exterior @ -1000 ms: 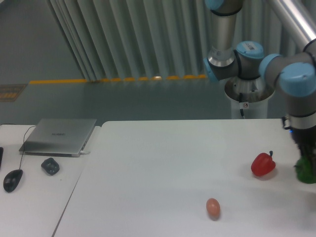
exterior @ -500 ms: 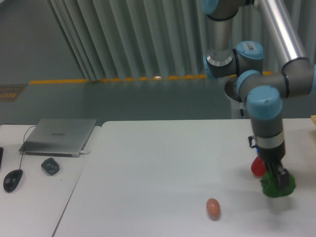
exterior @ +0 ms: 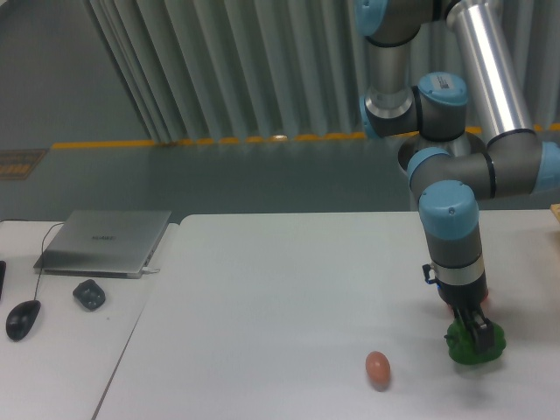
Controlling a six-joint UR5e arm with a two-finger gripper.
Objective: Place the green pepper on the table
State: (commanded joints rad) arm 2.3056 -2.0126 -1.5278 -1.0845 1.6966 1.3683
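The green pepper (exterior: 475, 347) is a glossy dark-green lump at the right front of the large white table (exterior: 280, 297). My gripper (exterior: 473, 330) comes down onto it from above, its dark fingers shut on the pepper's top. The pepper hangs above the table surface. The arm's wrist stands upright over it.
An egg (exterior: 377, 368) lies on the table left of the pepper. The red pepper (exterior: 481, 302) is almost hidden behind my wrist. On the smaller desk at left sit a closed laptop (exterior: 105, 241), a mouse (exterior: 23, 318) and a small dark object (exterior: 89, 294).
The arm has swung left from the table's right edge, carrying the green pepper toward the egg. It now covers the red pepper.
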